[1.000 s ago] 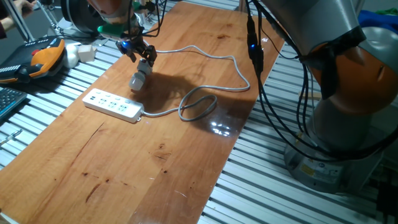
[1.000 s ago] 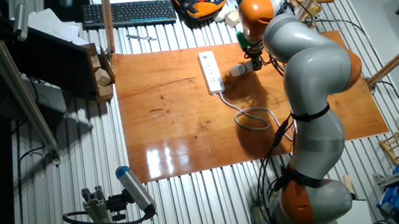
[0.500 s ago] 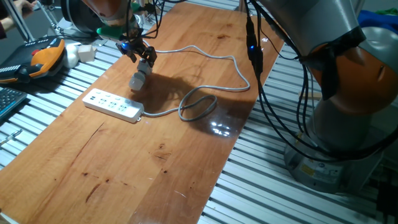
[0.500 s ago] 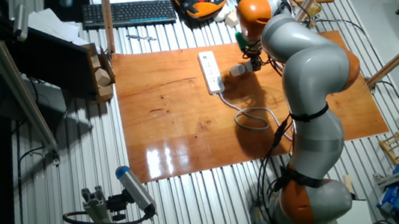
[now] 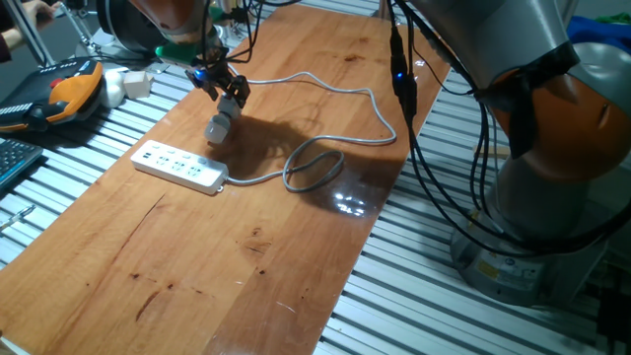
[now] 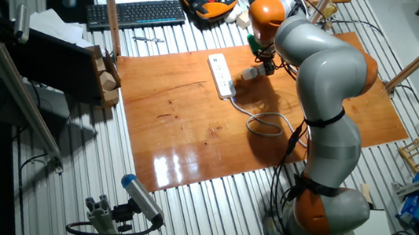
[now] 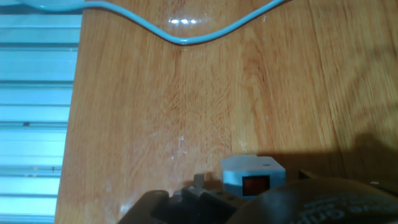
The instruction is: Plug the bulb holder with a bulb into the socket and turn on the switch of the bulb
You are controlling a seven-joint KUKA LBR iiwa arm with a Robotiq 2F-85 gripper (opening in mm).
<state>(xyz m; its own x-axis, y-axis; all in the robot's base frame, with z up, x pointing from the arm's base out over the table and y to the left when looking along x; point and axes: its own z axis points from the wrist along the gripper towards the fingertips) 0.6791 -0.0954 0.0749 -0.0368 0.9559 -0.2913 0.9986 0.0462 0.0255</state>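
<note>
Bulb holder (image 5: pixel 219 126) just under pincer (image 5: pixel 225 92)

text: none legible | labels: none | brands: none | numbers: none

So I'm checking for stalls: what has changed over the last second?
Very little. The pincer has edged slightly down, still over the bulb holder, which lies where it was on the table. Whether the pincer grips it cannot be told. The socket and its cable have not moved, and the holder is not plugged in.
</note>
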